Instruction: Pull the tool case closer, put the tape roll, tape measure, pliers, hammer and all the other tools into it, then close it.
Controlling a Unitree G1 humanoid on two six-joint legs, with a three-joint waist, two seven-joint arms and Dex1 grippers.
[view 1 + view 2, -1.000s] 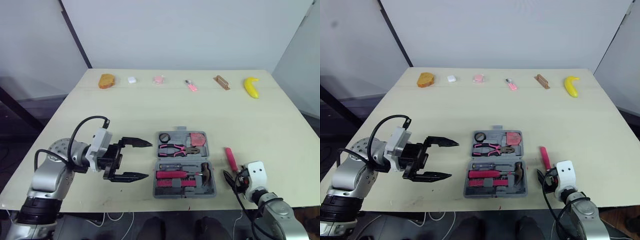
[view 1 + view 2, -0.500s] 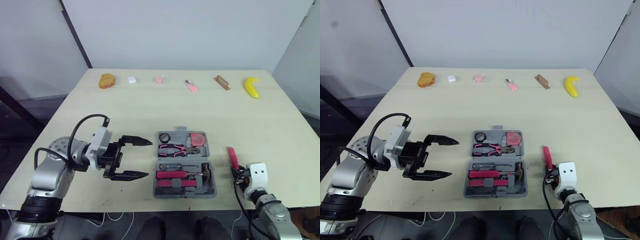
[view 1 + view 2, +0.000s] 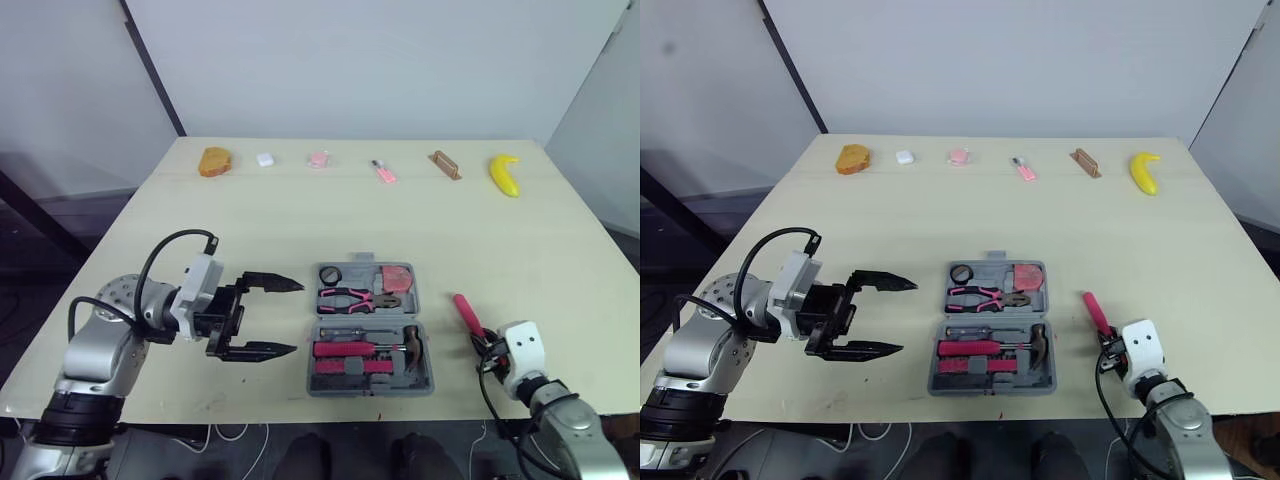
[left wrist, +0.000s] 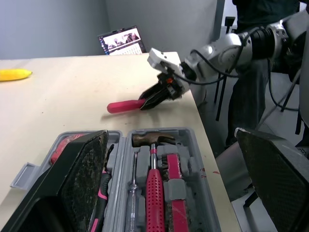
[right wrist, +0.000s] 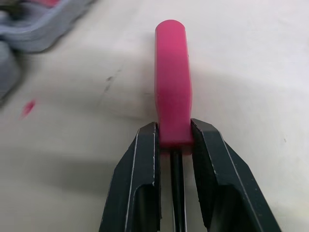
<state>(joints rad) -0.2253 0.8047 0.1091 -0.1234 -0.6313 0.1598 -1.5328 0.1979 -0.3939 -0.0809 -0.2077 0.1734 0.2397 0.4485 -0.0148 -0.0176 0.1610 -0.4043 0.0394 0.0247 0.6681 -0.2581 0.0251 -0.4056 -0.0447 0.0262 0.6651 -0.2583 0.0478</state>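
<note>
The grey tool case [image 3: 369, 315] lies open at the table's middle front. It holds pink pliers [image 3: 358, 297], a hammer [image 3: 408, 343], a tape roll [image 3: 330, 274], a red tape measure [image 3: 396, 276], a clear-handled screwdriver and a red bit holder. Right of the case lies a pink-handled tool [image 3: 466, 312], with its handle pointing away from me. My right gripper [image 3: 482, 343] is shut on the near end of this handle [image 5: 172, 92], which is pinched between its fingers [image 5: 140, 159]. My left gripper [image 3: 297, 318] is open just left of the case, with nothing between its fingers [image 4: 82, 169].
Along the far edge stand an orange bread-like piece [image 3: 213, 161], a small white item [image 3: 264, 159], two pink items [image 3: 318, 159], a brown block [image 3: 443, 164] and a banana [image 3: 504, 174]. A person [image 4: 256, 14] stands beyond the table's right edge, near a laptop [image 4: 121, 39].
My right gripper has shut on the pink handle and shifted slightly right, turning the tool a little. The left arm and the case have not moved.
</note>
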